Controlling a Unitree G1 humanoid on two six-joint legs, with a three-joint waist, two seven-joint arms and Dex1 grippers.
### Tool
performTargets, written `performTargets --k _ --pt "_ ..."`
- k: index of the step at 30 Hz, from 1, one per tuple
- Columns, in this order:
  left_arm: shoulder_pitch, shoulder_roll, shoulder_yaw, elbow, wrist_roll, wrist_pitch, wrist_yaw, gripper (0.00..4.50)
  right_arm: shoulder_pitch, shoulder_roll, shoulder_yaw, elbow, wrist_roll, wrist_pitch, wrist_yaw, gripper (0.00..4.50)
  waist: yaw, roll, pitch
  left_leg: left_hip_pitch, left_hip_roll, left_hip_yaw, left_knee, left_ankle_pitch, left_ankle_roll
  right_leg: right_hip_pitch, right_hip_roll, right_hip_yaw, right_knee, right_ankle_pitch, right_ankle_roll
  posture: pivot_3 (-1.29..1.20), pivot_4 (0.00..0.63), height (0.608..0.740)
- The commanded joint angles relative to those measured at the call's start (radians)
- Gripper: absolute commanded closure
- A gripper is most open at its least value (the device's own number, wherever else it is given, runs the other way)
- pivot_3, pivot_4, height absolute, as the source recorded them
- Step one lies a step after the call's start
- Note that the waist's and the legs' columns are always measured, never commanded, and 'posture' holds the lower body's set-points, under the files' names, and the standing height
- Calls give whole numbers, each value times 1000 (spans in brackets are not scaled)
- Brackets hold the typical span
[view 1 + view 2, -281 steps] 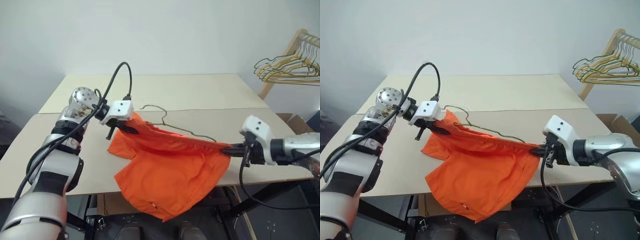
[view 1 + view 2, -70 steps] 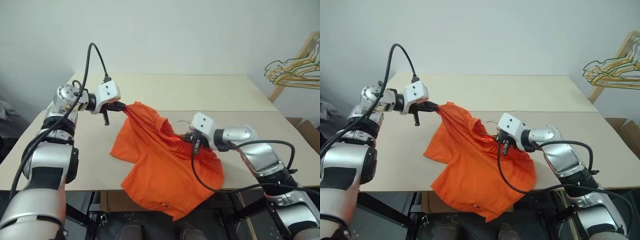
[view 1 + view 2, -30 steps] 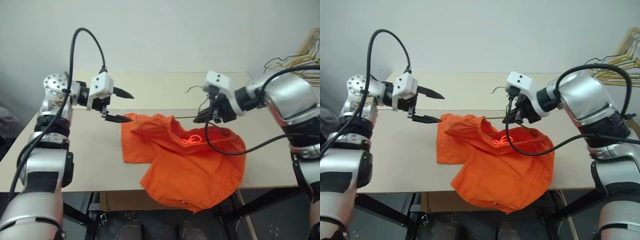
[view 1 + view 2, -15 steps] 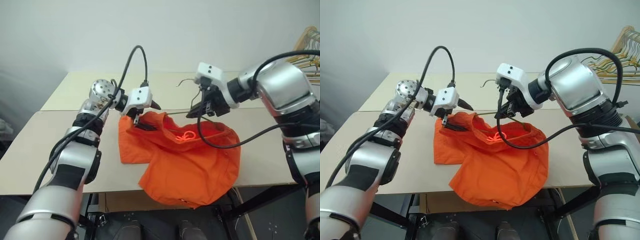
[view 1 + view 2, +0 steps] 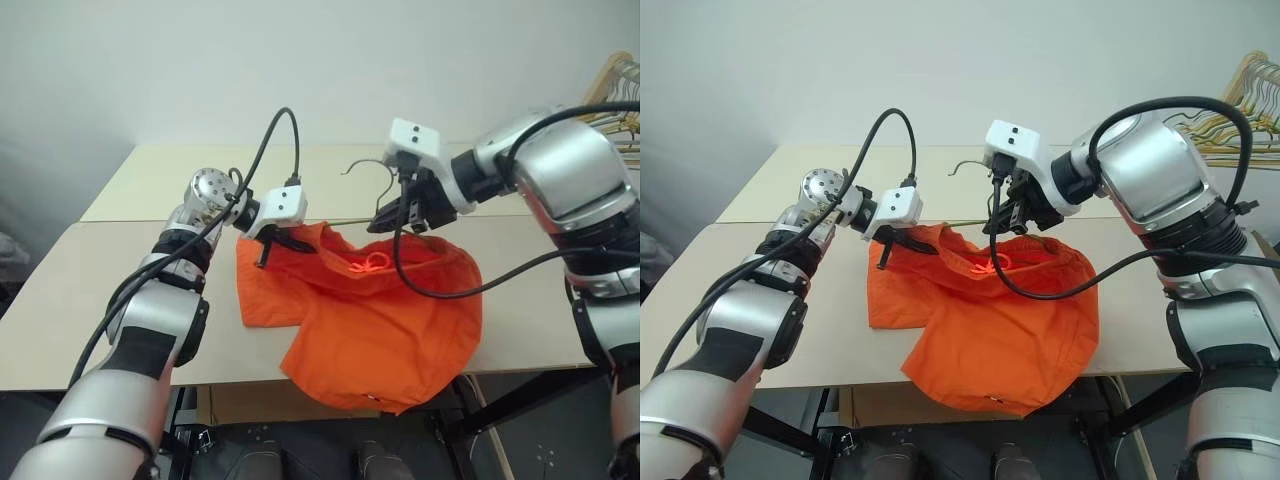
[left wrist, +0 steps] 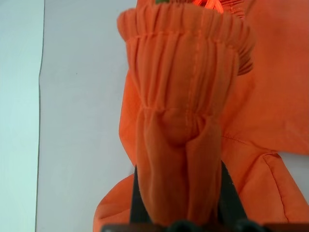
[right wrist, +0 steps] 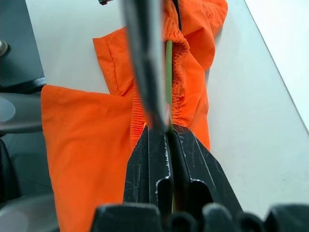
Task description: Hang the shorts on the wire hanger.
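Observation:
The bright orange shorts (image 5: 375,315) lie on the table (image 5: 110,300), one leg hanging over its front edge. My left gripper (image 5: 288,240) is shut on the left end of the gathered waistband (image 6: 186,72), which bunches between its black fingers (image 6: 138,195). My right gripper (image 5: 396,216) is shut on the thin grey wire hanger (image 5: 362,166) just above the middle of the waistband. The hook curves up to the left of this gripper. In the right wrist view the wire (image 7: 168,67) runs from the shut fingertips (image 7: 149,145) down into the waistband. The rest of the hanger is partly hidden by fabric.
A bunch of yellowish and pale hangers (image 5: 1225,112) hangs on a wooden rack (image 5: 612,72) at the far right. A second table (image 5: 200,175) adjoins the first behind the shorts. A black cable (image 5: 1025,285) from my right wrist loops over the shorts.
My left gripper came right and down from its open stance beside the shorts and shut on the left end of the waistband. My right gripper still holds the hanger over the shorts.

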Motion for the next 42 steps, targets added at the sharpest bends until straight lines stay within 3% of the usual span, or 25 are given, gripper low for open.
performTargets --k 1,5,7,12,16,19,25,29,33,42 --pt "-48 4 25 -7 -9 8 25 4500 4 -10 -61 -18 -13 -38 -36 3909 0 0 0 0 0 0 0 0 0 0 0 0 0 0 0 28 0 740" --pt "-44 13 38 -9 -23 29 14 4500 37 -58 -93 -65 -3 -31 -45 2656 0 0 0 0 0 0 0 0 0 0 0 0 0 0 0 22 0 740" --pt "-37 20 41 -11 -24 34 16 4500 58 -96 -138 -99 12 -13 -51 1788 0 0 0 -1 0 0 0 0 0 0 0 0 0 0 0 21 0 740" --pt "-24 38 56 -20 -32 56 13 4500 132 -230 -275 -200 77 28 -38 140 1 0 0 -1 0 0 0 0 0 0 0 0 -1 -1 1 19 0 740" --pt "-20 48 62 -23 -34 57 13 4500 290 -374 -285 -339 57 -37 -31 62 1 0 0 0 0 -1 -1 0 0 0 0 0 -1 -1 1 16 0 740" --pt "-22 50 66 -25 -35 58 9 4500 376 -407 -233 -387 -6 -120 -59 62 -8 0 0 1 0 0 0 0 0 0 0 0 0 -4 4 16 0 740" --pt "-29 47 69 -29 -34 57 6 4500 344 -286 -113 -239 -145 -199 -139 62 -43 0 0 4 0 0 0 2 -3 2 0 1 3 -5 7 16 0 740" --pt "-27 46 70 -36 -35 58 2 4500 307 -217 -68 -167 -177 -218 -119 62 -51 0 0 4 0 0 0 2 -2 1 0 1 5 -6 4 16 0 740" --pt "-22 50 69 -42 -35 56 -3 4500 297 -190 -52 -163 -185 -242 -80 954 -48 0 0 3 -1 -1 -1 1 -2 1 0 2 4 -4 0 41 0 740" --pt "-13 50 69 -50 -34 30 -4 4500 291 -167 -41 -149 -217 -244 -43 4205 -48 0 0 3 -1 -1 0 1 -2 1 0 1 5 -4 1 46 0 740"
